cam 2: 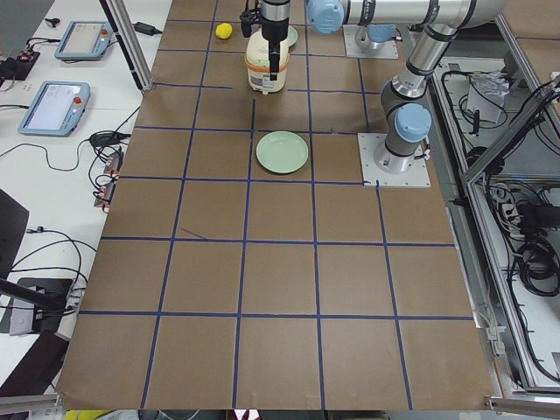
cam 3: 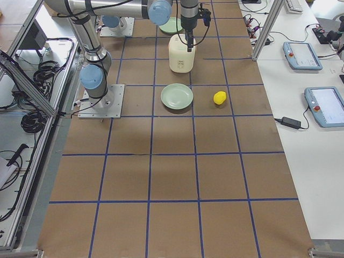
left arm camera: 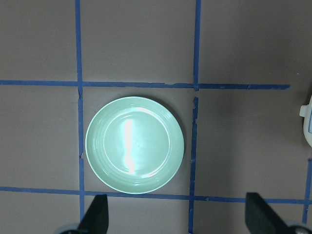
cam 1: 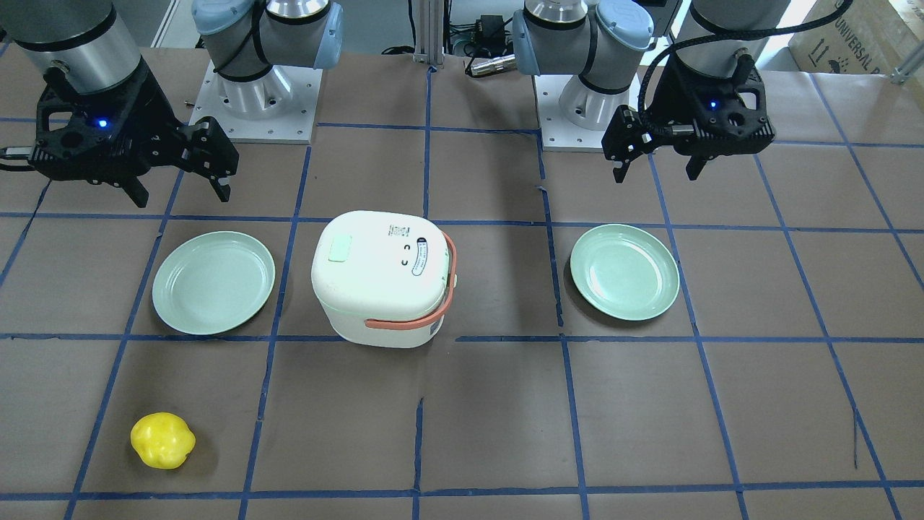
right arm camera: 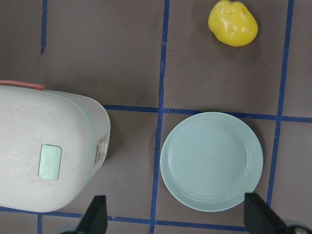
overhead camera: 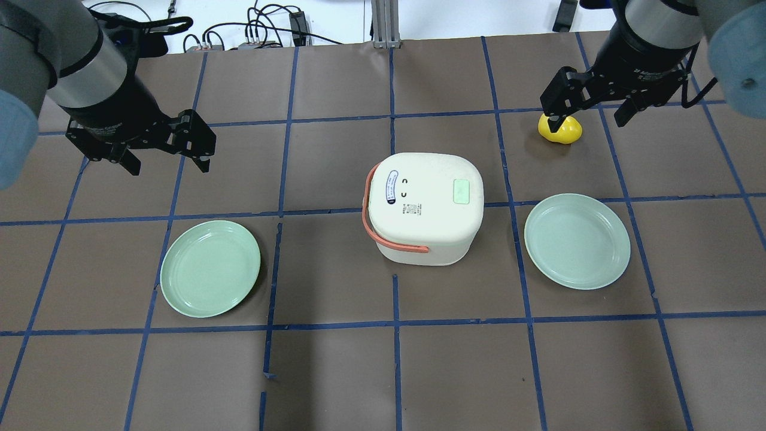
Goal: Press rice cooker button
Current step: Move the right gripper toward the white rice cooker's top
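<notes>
Left fingers [left arm camera: 97, 217]: set wide apart, nothing between them, touching nothing. They hang above the worktop [overhead camera: 335, 365], over the pale green plate [left arm camera: 134, 145] on the robot's left side.

Right fingers [right arm camera: 96, 215]: likewise spread wide, empty and clear of all contact. They hang above the second green plate [right arm camera: 211, 161] and the near edge of the rice cooker [right arm camera: 46, 146].

The rice cooker stands upright in the middle of the worktop, between the two plates and touching neither. Its lid is shut and its orange handle [overhead camera: 383, 230] is folded down around the side toward the robot's left. The button [overhead camera: 461, 191], a pale green rectangle, sits on the lid's half toward the robot's right. Neither pair of fingers is on it.

Differences between views:
- The overhead view places one right finger across a yellow lumpy object [overhead camera: 562, 130], suggesting contact. The front-facing view and the right wrist view show that object lying well apart from the fingers, on the worktop's operator side beyond the right-hand plate.
- The right wrist view shows the button plainly. The left wrist view shows only a sliver of the cooker at its right edge and no button.
- Both side views set an arm in front of the cooker; how far the fingers are spread cannot be judged there.
</notes>
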Available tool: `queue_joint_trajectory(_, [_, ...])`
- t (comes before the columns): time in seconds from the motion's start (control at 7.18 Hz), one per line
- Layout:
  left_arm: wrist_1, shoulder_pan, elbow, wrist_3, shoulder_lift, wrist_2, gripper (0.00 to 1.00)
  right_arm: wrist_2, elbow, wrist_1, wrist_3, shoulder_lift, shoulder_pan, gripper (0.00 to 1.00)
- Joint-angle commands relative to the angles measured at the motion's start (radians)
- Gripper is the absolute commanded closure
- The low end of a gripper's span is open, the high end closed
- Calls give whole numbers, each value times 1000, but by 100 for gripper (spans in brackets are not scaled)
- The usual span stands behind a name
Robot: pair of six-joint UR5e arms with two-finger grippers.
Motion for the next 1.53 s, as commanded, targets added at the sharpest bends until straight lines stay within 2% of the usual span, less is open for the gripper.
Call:
queue_joint_trajectory(0.0, [0,0,0,0,0,-1,0,1,1,-2,1,0,1,0])
queue_joint_trajectory(0.84, [0,0,0,0,0,-1,0,4,6,0,0,0,1,0])
queue_joint_trajectory(0.97, [0,0,0,0,0,-1,0,9,7,-15,1,0,1,29])
queue_joint_trajectory(1.11, [0,0,0,0,0,-1,0,35,7,-19,1,0,7,80])
queue_joint_trajectory(1.25, [0,0,0,0,0,-1,0,59,10,-40,-2,2,21,94])
queue_joint_trajectory(1.39, [0,0,0,0,0,-1,0,61,13,-55,-11,5,53,96])
